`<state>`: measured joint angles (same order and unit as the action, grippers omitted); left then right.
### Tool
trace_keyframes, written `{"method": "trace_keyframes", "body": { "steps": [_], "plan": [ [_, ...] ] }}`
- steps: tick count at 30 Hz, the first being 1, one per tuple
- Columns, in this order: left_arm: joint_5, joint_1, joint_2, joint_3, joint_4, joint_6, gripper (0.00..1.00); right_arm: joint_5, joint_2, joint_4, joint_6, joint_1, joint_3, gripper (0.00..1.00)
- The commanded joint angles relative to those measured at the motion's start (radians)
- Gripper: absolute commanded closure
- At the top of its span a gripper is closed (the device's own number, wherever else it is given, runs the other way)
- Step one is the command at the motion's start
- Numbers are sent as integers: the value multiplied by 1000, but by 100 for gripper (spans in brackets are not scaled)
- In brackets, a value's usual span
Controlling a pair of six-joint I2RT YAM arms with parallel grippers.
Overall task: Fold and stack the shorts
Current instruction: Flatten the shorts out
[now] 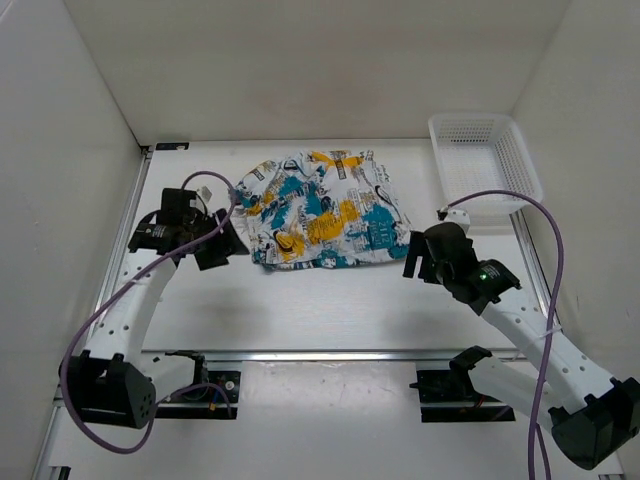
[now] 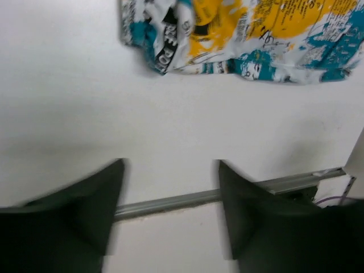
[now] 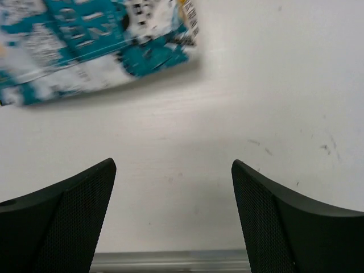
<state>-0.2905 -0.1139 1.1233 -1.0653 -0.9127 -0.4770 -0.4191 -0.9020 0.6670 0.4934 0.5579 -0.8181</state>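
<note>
1. The left gripper (image 2: 170, 165) has its jaws spread wide with nothing between them. Only bare tabletop (image 1: 330, 300) shows in the gap, so it holds nothing.
2. The right gripper (image 3: 173, 165) stands the same way, jaws well apart and empty, hovering over plain white surface.
3. Each gripper sits just off one side of the shorts (image 1: 325, 210), left one at the left edge and right one at the right edge, both pointing inward. That mirrored stance suits a two-handed fold, where each arm takes one end of the cloth.
4. The shorts lie flat on the tabletop between the grippers, towards the far side, gathered into a compact, roughly rectangular bundle. By that shape I judge at least one fold is already made. How many layers there are cannot be told.
5. The white mesh basket (image 1: 485, 160) stands at the far right corner, apart from the shorts and with nothing visible in it.
6. The top view alone shows the whole layout: both arms, the full outline of the shorts and the basket.
7. The left wrist view adds the near left corner of the cloth, where a crumpled edge curls over, and a metal rail (image 2: 170, 202) below the jaws.
8. The right wrist view shows the near right corner lying neat and flat, clear of the jaws.
</note>
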Motion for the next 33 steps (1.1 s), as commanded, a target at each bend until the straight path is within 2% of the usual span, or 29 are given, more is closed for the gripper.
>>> {"method": "trace_keyframes", "body": {
  "steps": [1,2,3,7,8,9,11,12,13,14,16,19,21,22,23,26,27,29,30,31,32,33],
  "plan": [
    [45,10,-2,14,51,-40,39,6,22,-24,138,5,-18,13],
    [62,10,12,14,51,-60,58,26,-3,-12,152,5,-18,15],
    [92,10,12,24,51,-70,90,38,-15,-12,152,5,-44,17],
    [151,10,47,93,87,-156,90,111,-69,-12,163,5,-55,43],
    [142,10,61,109,106,-166,90,130,-83,-12,163,-7,-55,57],
    [130,10,102,134,136,-184,83,155,-83,-12,174,-7,-55,62],
    [64,10,156,143,169,-195,57,209,-106,-24,185,-47,-20,63],
    [48,-13,209,154,188,-219,27,273,-106,-53,201,-62,-7,63],
    [48,-27,234,154,214,-230,10,314,-115,-70,201,-82,20,61],
    [48,-39,260,154,227,-239,0,356,-124,-87,212,-126,36,53],
    [48,-49,346,131,247,-253,0,478,-135,-141,212,-173,71,46],
    [37,-49,459,81,270,-262,0,548,-158,-173,212,-248,80,37],
    [37,-59,512,50,281,-262,7,595,-184,-194,212,-308,89,30],
    [37,-72,556,18,281,-262,7,629,-199,-231,212,-332,89,21],
    [37,-72,576,4,281,-262,7,664,-245,-251,224,-390,89,19],
    [47,-98,637,-47,281,-271,8,698,-358,-318,246,-453,89,19],
    [47,-108,653,-61,281,-272,11,698,-386,-340,246,-463,74,19],
    [47,-119,700,-105,281,-250,33,698,-478,-368,246,-489,30,21],
    [47,-119,716,-116,281,-250,45,698,-512,-377,237,-500,13,21],
    [47,-119,730,-125,281,-250,76,698,-579,-377,237,-521,-2,23],
    [34,-119,742,-136,281,-241,86,723,-610,-403,237,-521,-16,23],
    [34,-119,754,-136,281,-241,90,735,-639,-403,237,-530,-45,24]
  ]
}}
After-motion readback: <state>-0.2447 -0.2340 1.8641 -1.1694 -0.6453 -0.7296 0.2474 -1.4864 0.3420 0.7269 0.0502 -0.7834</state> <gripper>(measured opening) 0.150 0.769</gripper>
